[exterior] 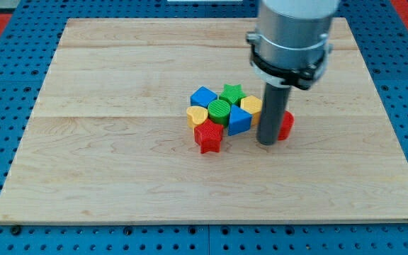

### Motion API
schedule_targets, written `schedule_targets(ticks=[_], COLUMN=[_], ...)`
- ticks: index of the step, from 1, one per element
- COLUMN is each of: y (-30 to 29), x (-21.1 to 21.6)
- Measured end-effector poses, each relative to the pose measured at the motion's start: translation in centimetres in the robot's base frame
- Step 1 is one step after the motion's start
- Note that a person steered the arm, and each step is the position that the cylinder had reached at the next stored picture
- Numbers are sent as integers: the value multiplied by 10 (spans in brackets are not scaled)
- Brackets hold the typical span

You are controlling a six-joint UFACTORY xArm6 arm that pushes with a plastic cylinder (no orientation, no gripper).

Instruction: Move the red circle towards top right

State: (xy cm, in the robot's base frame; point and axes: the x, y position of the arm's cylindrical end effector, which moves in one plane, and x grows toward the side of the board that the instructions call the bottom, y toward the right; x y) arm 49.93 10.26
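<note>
tip (pixel 266 142) just left of red circle (pixel 285 125) | no fingers, just a rod | push up-right, clear of yellow block (pixel 252 106)

My tip (pixel 267 142) rests on the wooden board (pixel 119 177), touching the view's left side of the red circle (pixel 285 125), which my rod partly hides. Just left sits a tight cluster: blue cube (pixel 203 96), green star (pixel 232 92), yellow block (pixel 251 105), green cylinder (pixel 219 109), yellow heart (pixel 197 116), blue block (pixel 239 121), red star (pixel 208 136).
</note>
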Motion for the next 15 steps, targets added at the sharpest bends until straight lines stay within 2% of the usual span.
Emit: schedule_targets(ticks=[1,2,4,5,6,9,10,15], y=[30,45,-2,-11,9,63,79,90], x=[9,-19,4,-17,-50,-82,-107,-227])
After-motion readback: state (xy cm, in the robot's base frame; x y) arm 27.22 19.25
